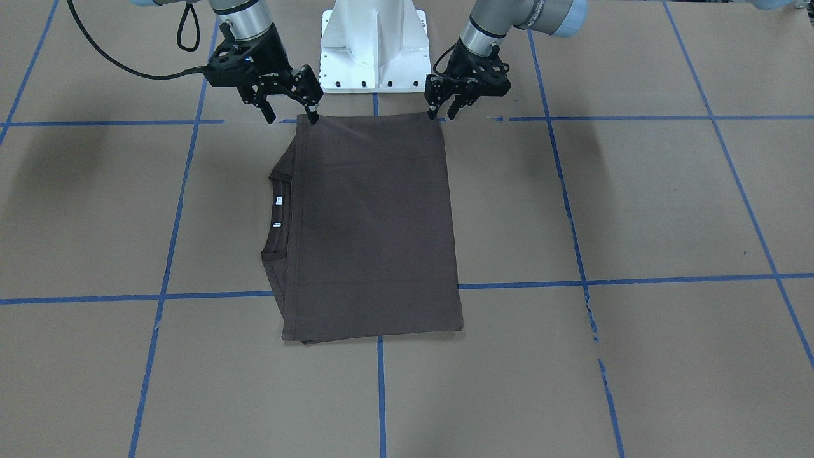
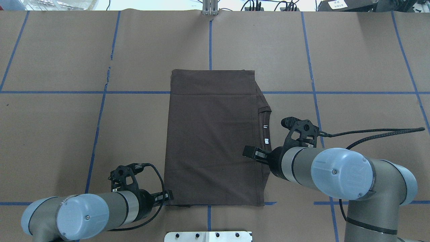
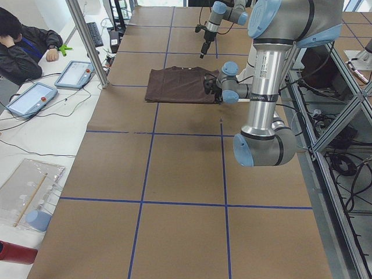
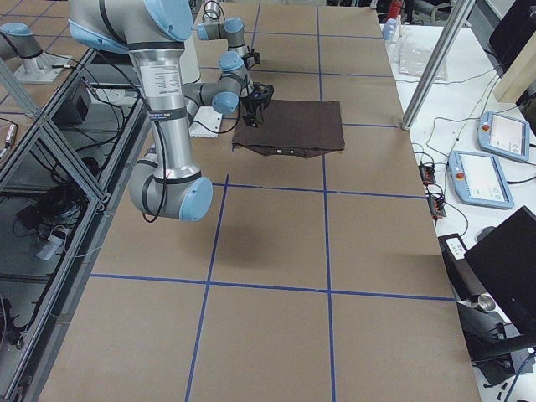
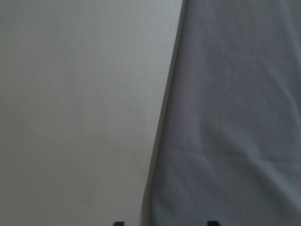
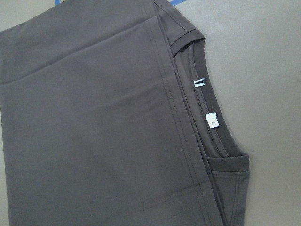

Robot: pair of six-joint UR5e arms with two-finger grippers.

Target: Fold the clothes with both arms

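The shirt (image 1: 375,222) lay flat on the matte brown paper (image 1: 636,203), folded into a smooth, tall rectangle. In the front view its ribbed collar (image 1: 278,236) and white tags (image 1: 278,201) peeked out at 9 o'clock. The right gripper (image 1: 291,118), jaws spread wide, hung at the shirt's 11 o'clock corner; the left gripper (image 1: 443,114), jaws parted, at 1 o'clock, perhaps brushing the hem

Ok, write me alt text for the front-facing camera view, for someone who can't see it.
A dark brown T-shirt, folded into a rectangle with its collar showing at the picture's left, lies flat on a brown table gridded with blue tape. The right gripper and left gripper hang at its two far corners, fingers apart.
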